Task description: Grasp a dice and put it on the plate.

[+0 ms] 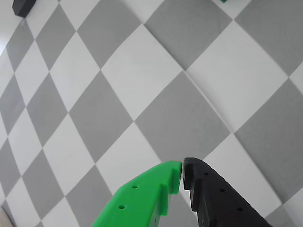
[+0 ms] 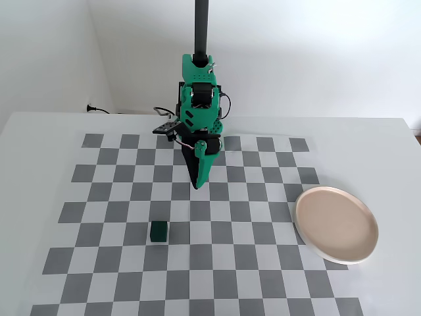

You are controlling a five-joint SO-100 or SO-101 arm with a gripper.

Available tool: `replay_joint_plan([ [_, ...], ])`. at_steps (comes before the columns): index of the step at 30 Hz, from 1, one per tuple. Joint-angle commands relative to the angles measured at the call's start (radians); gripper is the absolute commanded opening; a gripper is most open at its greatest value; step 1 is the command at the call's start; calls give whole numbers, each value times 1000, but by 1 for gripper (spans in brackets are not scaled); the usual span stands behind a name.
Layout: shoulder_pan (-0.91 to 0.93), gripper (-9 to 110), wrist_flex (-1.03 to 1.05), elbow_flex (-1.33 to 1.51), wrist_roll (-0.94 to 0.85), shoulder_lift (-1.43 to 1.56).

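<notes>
Gripper [image 2: 197, 185] hangs clenched and empty, pointing down at the checkerboard [image 2: 118, 197], nothing grasped, so the dice [image 2: 158, 232] sits untouched at its 7 o'clock, plate [image 2: 309, 224] empty well off at 4 o'clock, fixed view.

Arm [image 2: 199, 105]: bright green plastic shell over black motors; thin wires loop along its side; black post rises behind. Gripper [image 1: 182, 171]: 1 green finger, 1 black finger, each dotted with small round holes.
</notes>
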Motion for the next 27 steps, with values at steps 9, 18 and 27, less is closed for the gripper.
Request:
replay_joint_plan([
  [9, 26, -4, -175, -15, -640, 17],
  [18, 26, 11, -359, -15, -802, 18],
  [27, 54, 21, -557, -35, -857, -87],
])
